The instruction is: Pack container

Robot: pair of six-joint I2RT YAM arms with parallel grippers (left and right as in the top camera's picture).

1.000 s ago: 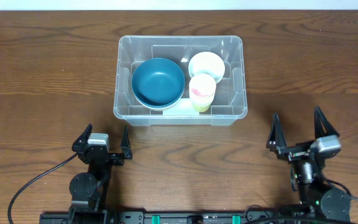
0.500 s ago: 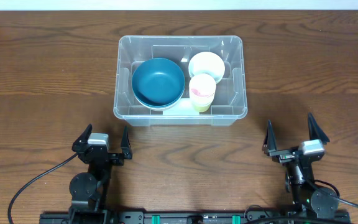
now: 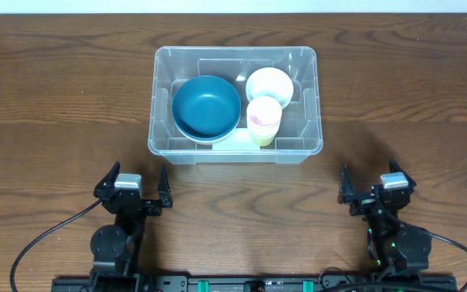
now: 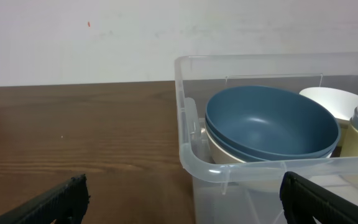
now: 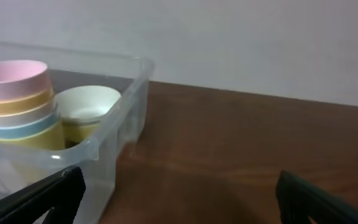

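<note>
The clear container (image 3: 154, 105) stands on the wooden table, back of centre. Inside it lie a blue bowl (image 3: 207, 107) stacked on a beige one, a white bowl (image 3: 268, 83) and a stack of cups (image 3: 263, 119) with a pink one on top. My left gripper (image 3: 139, 174) is open and empty, low near the front edge, facing the container's near left corner (image 4: 229, 171). My right gripper (image 3: 370, 182) is open and empty too, near the front right, with the container's right wall (image 5: 98, 146) to its left. The cups (image 5: 17, 99) show over the near wall.
Bare brown table (image 3: 55, 122) spreads to the left and right of the container. A strip of table lies between the container's near wall and both grippers. A pale wall (image 4: 104, 37) rises behind the table's far edge. A black cable (image 3: 47, 239) trails from the left arm.
My right gripper has come down toward the table and shifted a little left, still open. The left arm and the container's contents have not moved.
</note>
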